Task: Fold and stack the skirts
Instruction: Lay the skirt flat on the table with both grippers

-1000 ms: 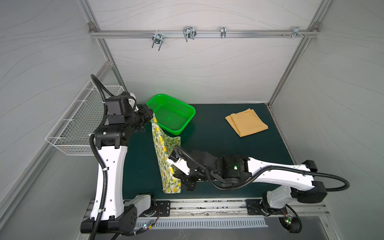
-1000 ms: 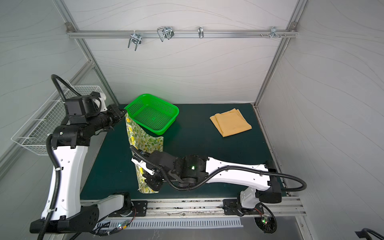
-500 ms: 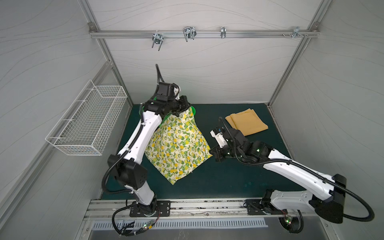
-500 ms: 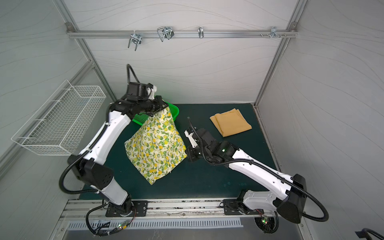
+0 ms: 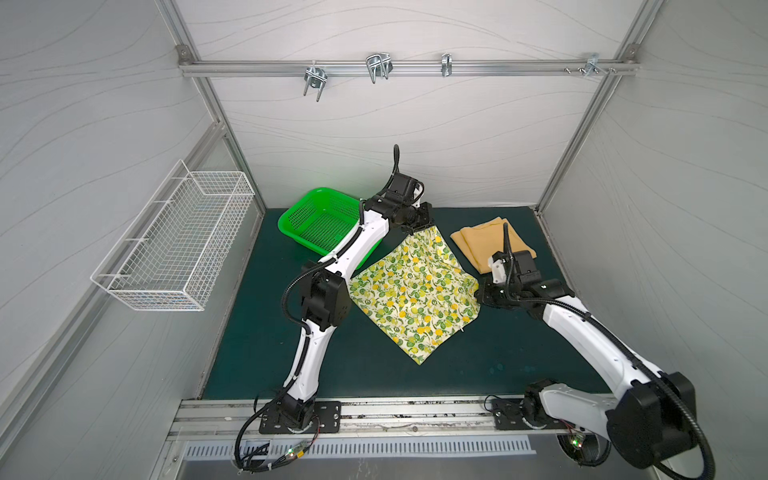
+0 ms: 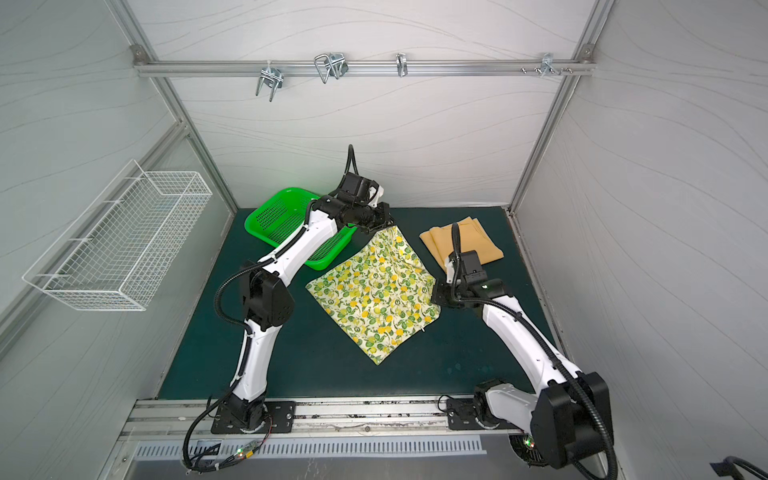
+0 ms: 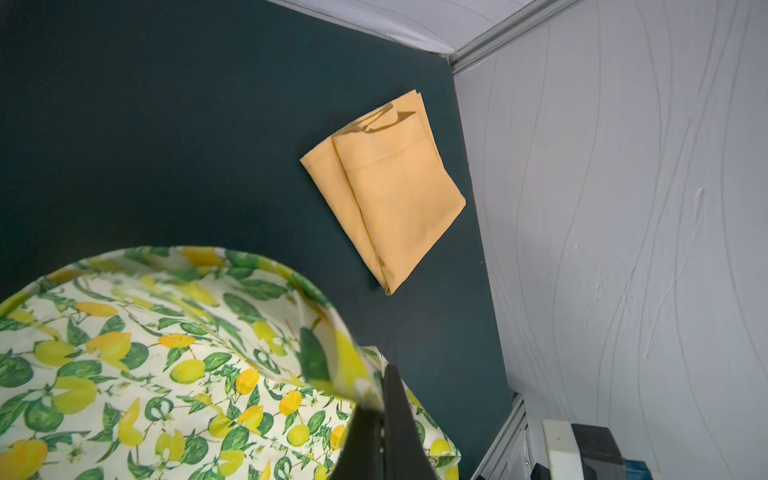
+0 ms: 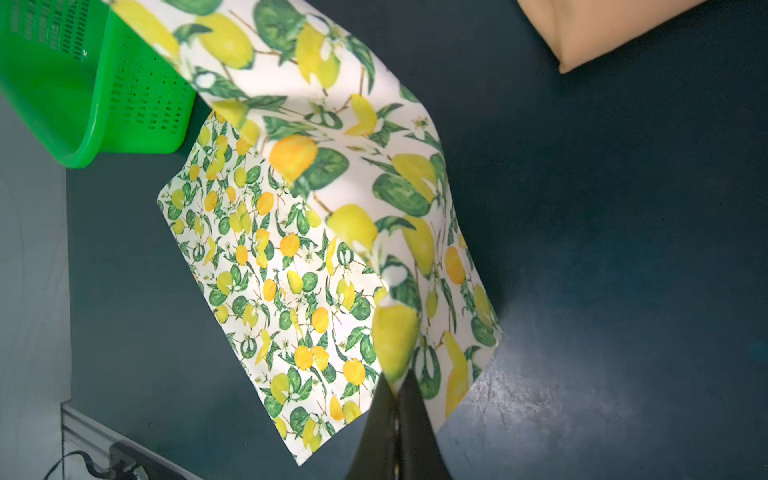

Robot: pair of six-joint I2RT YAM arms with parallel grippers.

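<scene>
The left gripper is closed on one top corner of the lemon-print skirt. Its wrist view shows the black jaws pressed together with cloth pinched between them. The right gripper is likewise clamped on the neighbouring corner, its jaws meeting on a fold of the print in its own wrist view. Between the two grips the held edge runs from just above the frame's centre down toward the right in both top views. The rest of the skirt falls away to a point in the lower middle, so it reads as a diamond whose long axis runs from top to bottom of the frame. Its lower part appears to lie on the dark green mat.

The mustard skirt sits in the upper right of the frame near the back corner, close beside the printed one. It is already folded into a tidy rectangle, so that half looks done. The green basket, upper left of centre, holds nothing visible. Folding the lemon-print skirt and stacking it on the mustard one remain.
</scene>
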